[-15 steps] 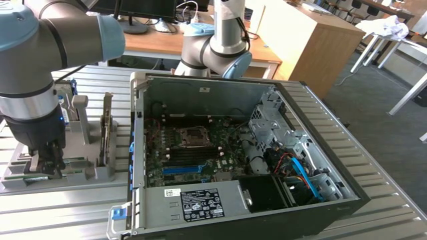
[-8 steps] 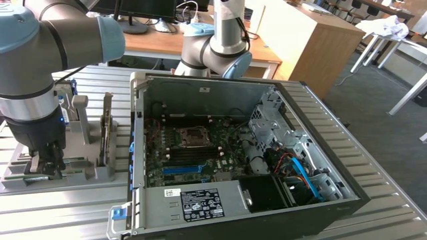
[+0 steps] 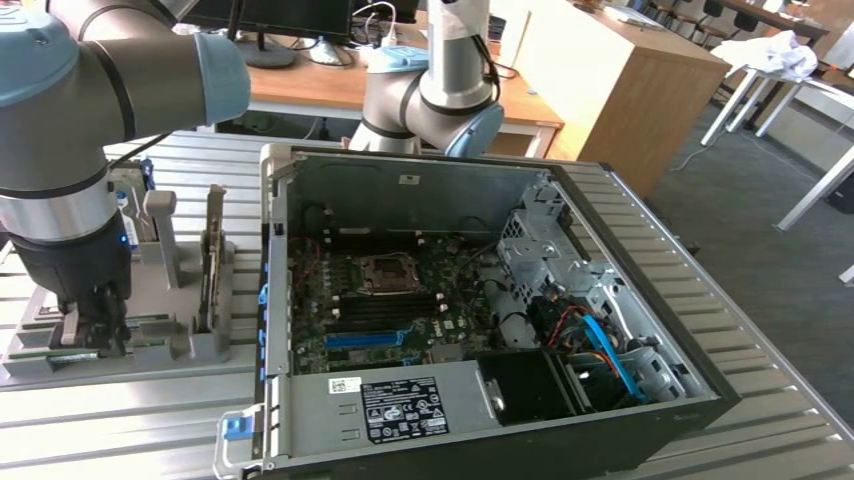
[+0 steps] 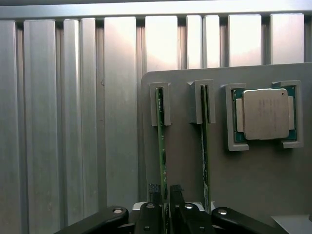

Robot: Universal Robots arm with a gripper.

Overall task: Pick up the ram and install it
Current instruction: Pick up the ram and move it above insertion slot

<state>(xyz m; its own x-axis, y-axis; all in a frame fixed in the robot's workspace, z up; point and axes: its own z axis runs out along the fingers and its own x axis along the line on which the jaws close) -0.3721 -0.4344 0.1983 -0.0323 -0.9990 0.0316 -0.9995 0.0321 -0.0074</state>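
Gripper (image 4: pixel 165 189) spread, straddling ram (image 4: pixel 160 141) in grey holder (image 4: pixel 185 158); second stick (image 4: pixel 205 146) just beside, CPU chip (image 4: pixel 265 113) near.

Robotics lab in an office: robot arm (image 3: pixel 451 85), ribbed metal bench (image 3: pixel 134 420), opened computer case (image 3: pixel 414 195), desks (image 3: pixel 314 88) with monitors (image 3: pixel 274 14).

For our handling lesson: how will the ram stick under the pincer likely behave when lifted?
The ram looks a thin, flat board, so probably stiff and light, yet fragile if bent. It stands on edge in a narrow slot of the grey holder, so it should lift straight but may bind if tilted.
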